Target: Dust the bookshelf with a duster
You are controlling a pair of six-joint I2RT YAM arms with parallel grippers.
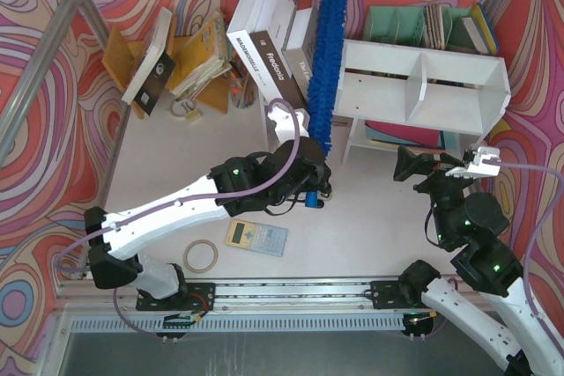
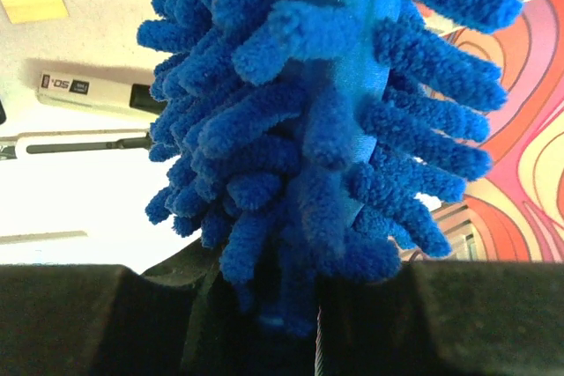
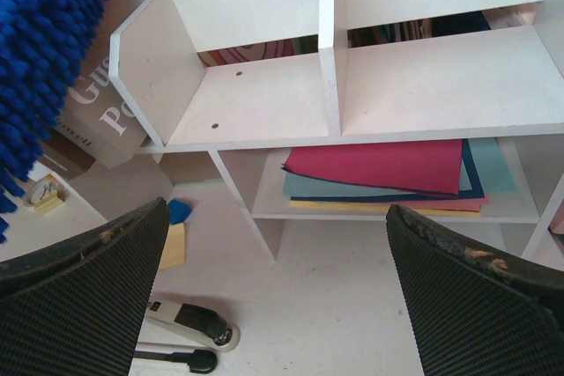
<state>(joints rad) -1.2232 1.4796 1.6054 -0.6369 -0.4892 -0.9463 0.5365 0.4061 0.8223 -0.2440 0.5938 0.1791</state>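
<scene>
Just between bookshelf [image 1: 381, 57] and books [image 1: 264, 52], duster [image 1: 325, 59].

Beyond the left jaws, a white spine [image 1: 249, 61] reads, as far as can be made out, "MADEMOISELLE"; the dark spine [image 1: 271, 63] beside it is too small to read surely. Up-left of the left jaws, a white item [image 2: 88, 92] bears an upside-down "50". Up-left of the right jaws, a brown book [image 3: 101, 116] shows "Gu" and "Po".
</scene>
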